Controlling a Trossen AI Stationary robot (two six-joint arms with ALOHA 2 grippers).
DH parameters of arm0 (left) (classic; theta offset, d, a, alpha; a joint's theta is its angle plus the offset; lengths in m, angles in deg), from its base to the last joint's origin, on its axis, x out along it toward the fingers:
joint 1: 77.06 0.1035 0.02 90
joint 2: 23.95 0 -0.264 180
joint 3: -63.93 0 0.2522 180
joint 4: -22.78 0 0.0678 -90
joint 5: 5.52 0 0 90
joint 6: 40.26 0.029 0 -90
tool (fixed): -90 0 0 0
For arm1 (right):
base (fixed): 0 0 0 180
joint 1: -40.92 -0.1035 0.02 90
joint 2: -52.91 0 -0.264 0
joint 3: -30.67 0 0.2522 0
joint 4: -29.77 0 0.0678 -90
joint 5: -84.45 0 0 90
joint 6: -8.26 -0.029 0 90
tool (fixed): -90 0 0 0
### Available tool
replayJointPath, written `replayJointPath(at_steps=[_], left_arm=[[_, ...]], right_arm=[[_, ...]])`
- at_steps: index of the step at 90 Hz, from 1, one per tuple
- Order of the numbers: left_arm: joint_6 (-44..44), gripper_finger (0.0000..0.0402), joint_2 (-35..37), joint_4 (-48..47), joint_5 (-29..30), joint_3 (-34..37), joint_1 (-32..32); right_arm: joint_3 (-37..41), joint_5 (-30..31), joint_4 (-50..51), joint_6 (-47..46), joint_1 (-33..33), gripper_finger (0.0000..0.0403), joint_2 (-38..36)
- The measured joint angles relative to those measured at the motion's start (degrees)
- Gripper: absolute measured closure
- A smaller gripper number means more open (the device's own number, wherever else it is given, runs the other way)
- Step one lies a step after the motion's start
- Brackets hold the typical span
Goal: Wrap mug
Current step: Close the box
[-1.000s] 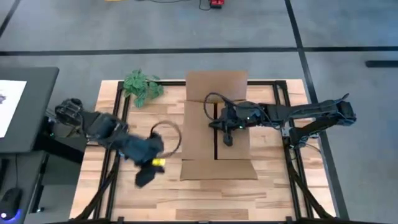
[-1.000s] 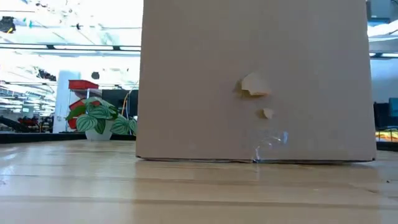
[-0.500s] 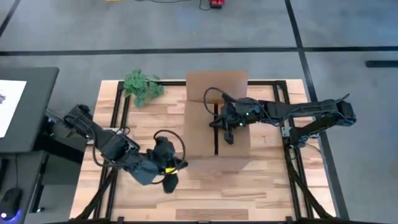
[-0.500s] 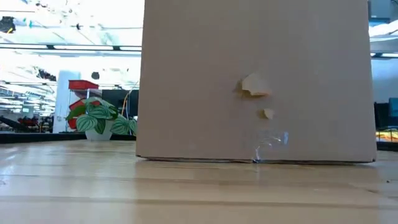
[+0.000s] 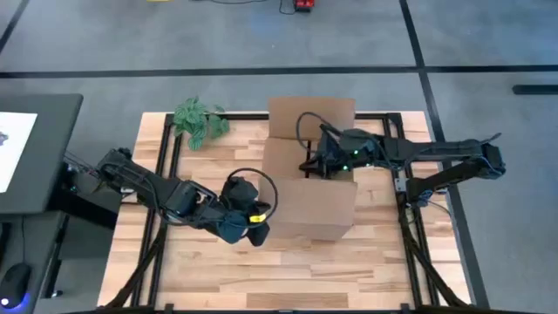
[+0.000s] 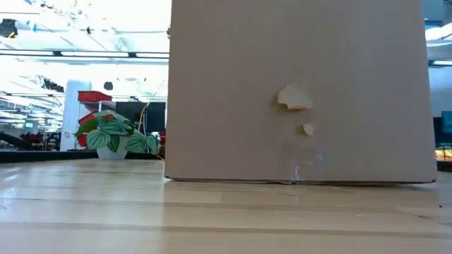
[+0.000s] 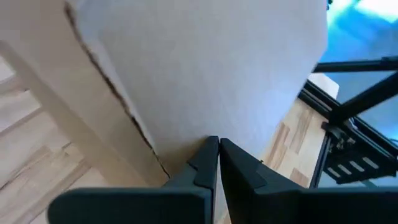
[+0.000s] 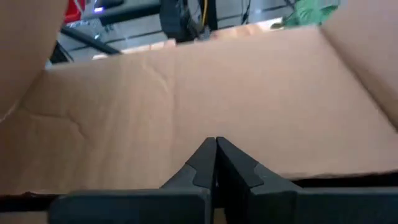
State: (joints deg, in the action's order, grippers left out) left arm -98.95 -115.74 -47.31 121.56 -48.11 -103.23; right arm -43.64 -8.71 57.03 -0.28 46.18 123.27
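Now | cardboard box (image 5: pixel 309 196) mid-table, flaps partly up; mug not visible | likely light, stiff, creasing at folds; best taken by flap edges | left gripper (image 7: pixel 217 163) pressed together against box's near-left corner | right gripper (image 8: pixel 216 163) pressed together over box interior

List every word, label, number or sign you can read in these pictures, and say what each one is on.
None can be read.
Cardboard box: plain, only torn spots and a scuff, no print.
Yellow patch on the left gripper: too small to tell if it carries text.
Red object on the floor: too small to read.
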Motion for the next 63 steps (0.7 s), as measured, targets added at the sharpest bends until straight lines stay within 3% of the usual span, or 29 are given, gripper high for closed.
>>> replayJointPath(at_steps=[40,63], left_arm=[[-2.4,0.0402,-0.2,-7.3,-0.6,0.3,1.5],[-1.5,0.0402,-0.2,-7.3,-0.5,0.2,2.0]], right_arm=[[-0.3,0.0,-0.4,-1.6,2.5,0.0403,-9.7],[-4.9,7.6,1.7,-1.7,6.9,0.0403,-18.0]])
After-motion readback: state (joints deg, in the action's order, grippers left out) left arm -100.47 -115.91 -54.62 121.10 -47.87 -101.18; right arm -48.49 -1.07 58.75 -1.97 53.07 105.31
